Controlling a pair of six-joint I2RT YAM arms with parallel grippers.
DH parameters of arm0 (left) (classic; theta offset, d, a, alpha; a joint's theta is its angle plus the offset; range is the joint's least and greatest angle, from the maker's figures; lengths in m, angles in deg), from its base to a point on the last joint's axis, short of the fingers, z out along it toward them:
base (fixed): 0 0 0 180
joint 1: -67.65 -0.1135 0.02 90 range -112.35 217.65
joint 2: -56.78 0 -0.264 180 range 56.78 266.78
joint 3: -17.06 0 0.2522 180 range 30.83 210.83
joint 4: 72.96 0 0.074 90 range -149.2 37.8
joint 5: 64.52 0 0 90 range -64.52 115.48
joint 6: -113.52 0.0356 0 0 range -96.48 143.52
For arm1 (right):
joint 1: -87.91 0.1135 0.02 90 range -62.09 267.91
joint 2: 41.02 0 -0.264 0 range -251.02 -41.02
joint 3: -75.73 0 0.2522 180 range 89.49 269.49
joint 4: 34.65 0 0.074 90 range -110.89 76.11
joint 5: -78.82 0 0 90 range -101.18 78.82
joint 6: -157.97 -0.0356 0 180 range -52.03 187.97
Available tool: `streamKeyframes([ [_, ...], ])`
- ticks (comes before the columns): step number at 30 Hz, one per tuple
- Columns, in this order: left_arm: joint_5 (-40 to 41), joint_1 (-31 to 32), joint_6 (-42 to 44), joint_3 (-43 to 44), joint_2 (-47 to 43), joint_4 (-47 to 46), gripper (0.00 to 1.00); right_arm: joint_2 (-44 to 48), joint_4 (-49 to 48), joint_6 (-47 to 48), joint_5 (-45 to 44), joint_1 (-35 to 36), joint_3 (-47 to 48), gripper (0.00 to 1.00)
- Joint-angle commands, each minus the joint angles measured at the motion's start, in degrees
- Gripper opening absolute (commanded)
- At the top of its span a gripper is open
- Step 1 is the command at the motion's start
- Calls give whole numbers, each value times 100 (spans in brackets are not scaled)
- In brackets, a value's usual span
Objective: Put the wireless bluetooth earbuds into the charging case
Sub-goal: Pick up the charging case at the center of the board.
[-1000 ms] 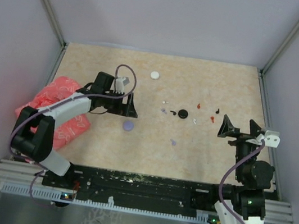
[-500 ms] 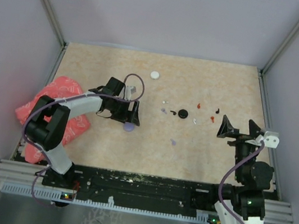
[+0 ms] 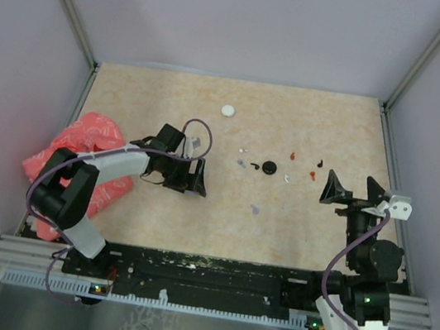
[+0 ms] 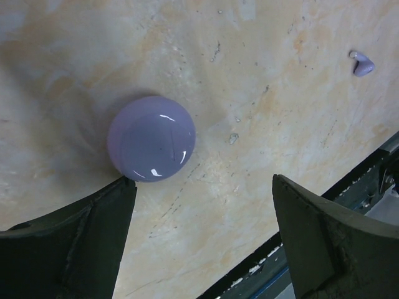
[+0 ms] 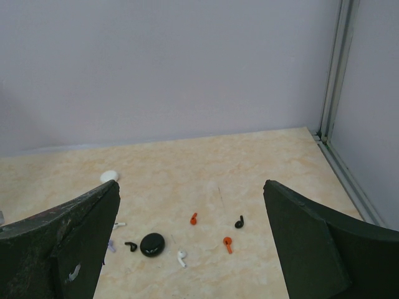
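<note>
Since the earlier view the left pincer [image 4: 202, 182] has swung over the glossy lilac round charging case [image 4: 151, 138], released. The right pincer [image 5: 191, 187] gapes empty; tiny stemmed plastic earbuds [image 5: 227, 244] lie loose ahead of it, none inserted.

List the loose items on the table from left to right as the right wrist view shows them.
White round case, left black earbud, black round case, white earbud, far red earbud, near red earbud, right black earbud.
</note>
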Motion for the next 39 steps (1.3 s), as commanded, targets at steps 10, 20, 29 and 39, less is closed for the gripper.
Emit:
streamKeyframes([
  [10,-2,656,-417,430,375,-882,93,104,-258,-4,21,67,47,98],
  [20,878,910,-206,349,-402,-277,93,99,-262,2,28,67,46,98],
  [29,2505,964,409,665,-45,306,89,122,-242,0,8,61,45,98],
  [39,3070,1171,445,911,548,281,83,117,-260,2,5,66,39,98],
])
